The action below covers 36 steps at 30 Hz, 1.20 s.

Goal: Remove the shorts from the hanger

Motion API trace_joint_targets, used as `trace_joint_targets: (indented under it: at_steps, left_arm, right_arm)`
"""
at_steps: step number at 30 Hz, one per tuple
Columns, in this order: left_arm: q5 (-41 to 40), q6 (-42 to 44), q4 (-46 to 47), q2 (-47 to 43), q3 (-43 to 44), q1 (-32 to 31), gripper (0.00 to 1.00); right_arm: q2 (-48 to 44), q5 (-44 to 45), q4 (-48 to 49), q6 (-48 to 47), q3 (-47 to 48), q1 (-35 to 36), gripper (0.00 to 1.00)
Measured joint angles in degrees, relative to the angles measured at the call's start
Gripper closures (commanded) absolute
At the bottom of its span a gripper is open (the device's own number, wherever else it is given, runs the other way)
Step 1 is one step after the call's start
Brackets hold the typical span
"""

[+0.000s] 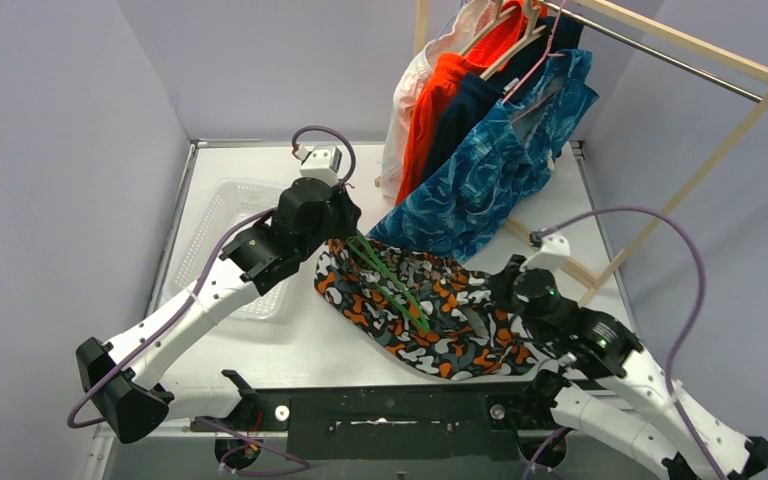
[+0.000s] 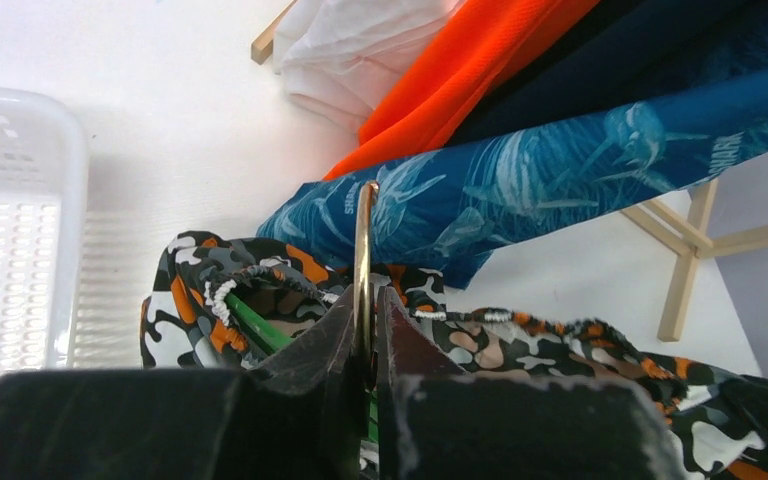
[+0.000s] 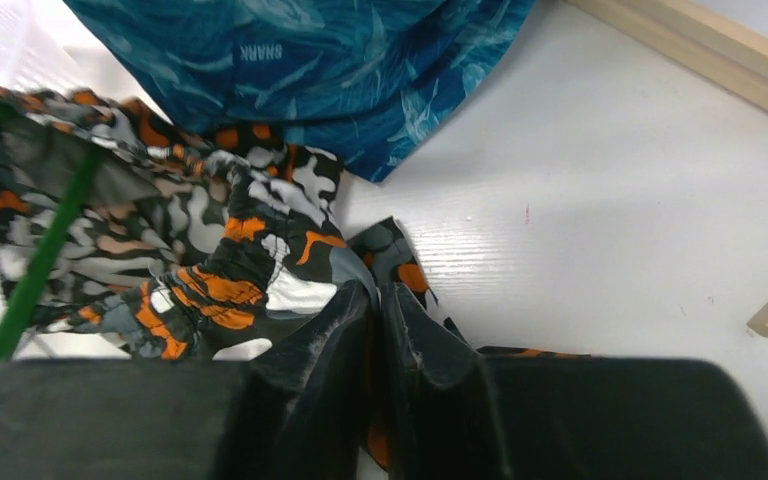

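The camouflage shorts (image 1: 430,322) are held up above the table with a green hanger (image 1: 396,290) still threaded through the waistband. My left gripper (image 1: 346,233) is shut on the hanger's brass hook (image 2: 363,240), which stands upright between its jaws (image 2: 372,300). At the shorts' right edge, my right gripper (image 1: 507,287) is shut on a fold of the camouflage fabric (image 3: 260,280), pinched between its jaws (image 3: 378,292). The green hanger arm (image 3: 35,275) shows at the left of the right wrist view.
Teal-blue shorts (image 1: 490,170), navy shorts (image 1: 460,115), orange shorts (image 1: 438,90) and white shorts (image 1: 407,95) hang on a wooden rack (image 1: 705,60) at the back right, the teal pair hanging above the table. A white basket (image 1: 208,210) sits back left.
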Motion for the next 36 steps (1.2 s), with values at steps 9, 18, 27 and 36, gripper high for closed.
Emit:
trace_joint_targets:
  at_steps: [9,18,27,36]
  left_arm:
    - [0.3,0.7,-2.1,-0.1,-1.5,0.5,1.0]
    - [-0.3,-1.6,-4.3,2.2,-1.0,0.5,1.0]
    - [-2.7,-4.4,-8.3,4.9,0.8,0.5,1.0]
    - [-3.5,-5.6,-9.0,6.7,1.9,0.5,1.0]
  right_arm:
    - [8.4,-9.9,3.7,-6.4,4.1,-0.4,0.35]
    - [4.5,-30.3,9.8,-9.2,6.5,-0.4,0.29]
    - [15.1,-39.4,16.1,-11.3,8.5,0.8,0.27]
    - [24.0,-33.2,16.1,-12.4,14.5,14.7,0.3]
